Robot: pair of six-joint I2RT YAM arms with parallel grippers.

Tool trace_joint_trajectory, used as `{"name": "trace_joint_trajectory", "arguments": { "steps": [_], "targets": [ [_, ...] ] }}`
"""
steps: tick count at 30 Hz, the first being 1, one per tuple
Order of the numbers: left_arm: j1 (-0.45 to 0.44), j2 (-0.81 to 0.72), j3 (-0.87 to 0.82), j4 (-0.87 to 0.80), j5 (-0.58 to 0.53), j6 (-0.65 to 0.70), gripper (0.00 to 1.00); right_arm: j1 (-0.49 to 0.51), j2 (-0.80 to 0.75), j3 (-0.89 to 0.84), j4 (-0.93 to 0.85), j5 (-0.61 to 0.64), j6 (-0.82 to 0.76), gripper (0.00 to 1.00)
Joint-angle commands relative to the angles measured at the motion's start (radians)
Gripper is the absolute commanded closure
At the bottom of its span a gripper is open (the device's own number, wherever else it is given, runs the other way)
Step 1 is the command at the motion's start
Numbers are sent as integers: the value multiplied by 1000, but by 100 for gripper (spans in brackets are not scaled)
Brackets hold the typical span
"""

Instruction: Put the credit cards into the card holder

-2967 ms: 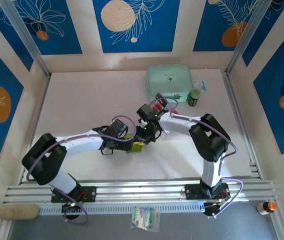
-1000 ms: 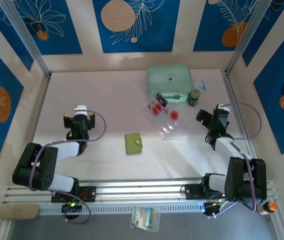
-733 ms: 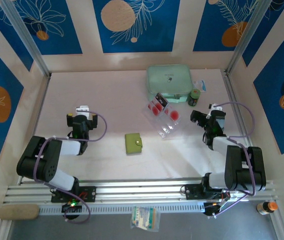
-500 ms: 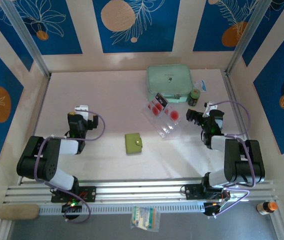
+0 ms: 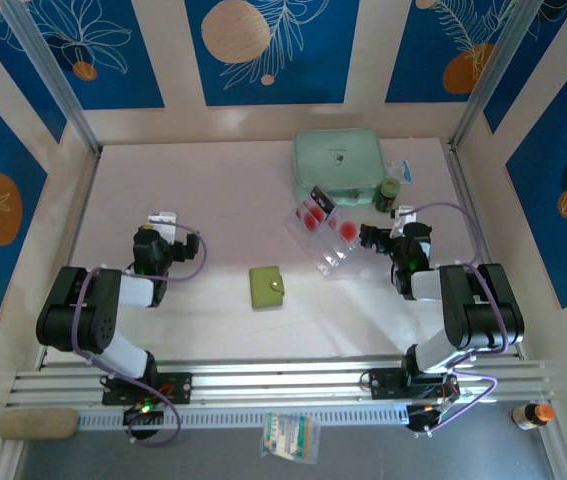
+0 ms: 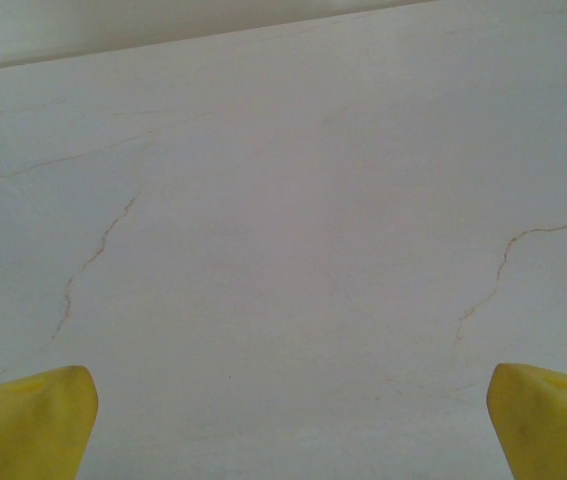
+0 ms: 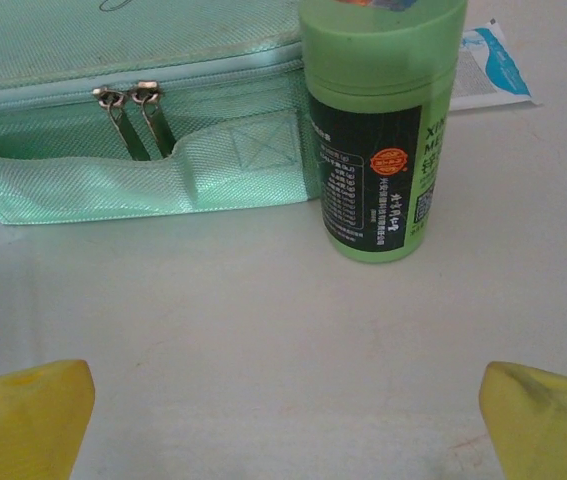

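Note:
The olive-green card holder lies shut on the table's middle, with nothing touching it. Credit cards stand in a clear tray: a black one with red marks and a pale one with red marks. My left gripper is folded back at the left, well away from the holder; its yellow fingertips stand wide apart over bare table, open. My right gripper sits just right of the tray, open and holding nothing, facing a green bottle.
A mint-green zip case lies at the back. The green bottle stands by its right corner, with a blue-and-white sachet behind it. Aluminium rails border the table's right side.
Both grippers were at the card holder in the middle; they have since pulled away to the sides and folded back. In the last second the right gripper swung left toward the tray.

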Motion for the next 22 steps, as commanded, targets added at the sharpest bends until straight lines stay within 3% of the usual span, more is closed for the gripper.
{"name": "trace_joint_trajectory", "arguments": {
  "steps": [1,22],
  "targets": [
    [5,3,-1,47,13,-3,0,-4,-5,18,30,17,-24,1],
    [6,3,0,46,15,-6,0,-9,-5,17,29,2,-24,1]
  ]
}}
